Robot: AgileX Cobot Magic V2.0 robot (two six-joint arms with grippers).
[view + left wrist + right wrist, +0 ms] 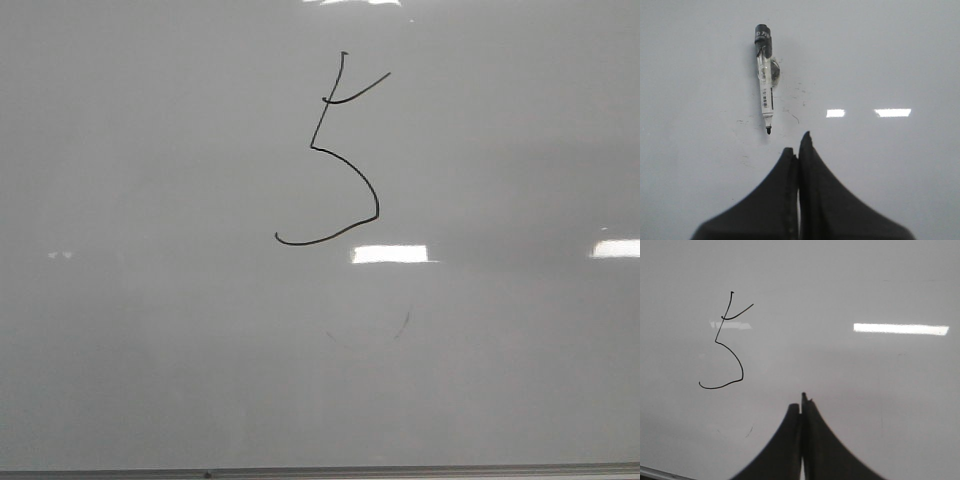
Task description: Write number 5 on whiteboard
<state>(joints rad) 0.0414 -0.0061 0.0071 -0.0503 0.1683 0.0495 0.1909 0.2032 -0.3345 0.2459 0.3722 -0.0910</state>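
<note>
The number 5 is drawn in thin black line on the whiteboard, upper middle of the front view; it also shows in the right wrist view. No gripper shows in the front view. My left gripper is shut and empty over the whiteboard; a marker with clear barrel, black end and bare black tip lies on the board just beyond the fingertips. My right gripper is shut and empty over the whiteboard, to the right of the 5.
A thin metal edge strip runs along the board's near edge; it shows again in the right wrist view. Faint dark scuff marks lie below the 5. Bright light reflections sit on the glossy surface.
</note>
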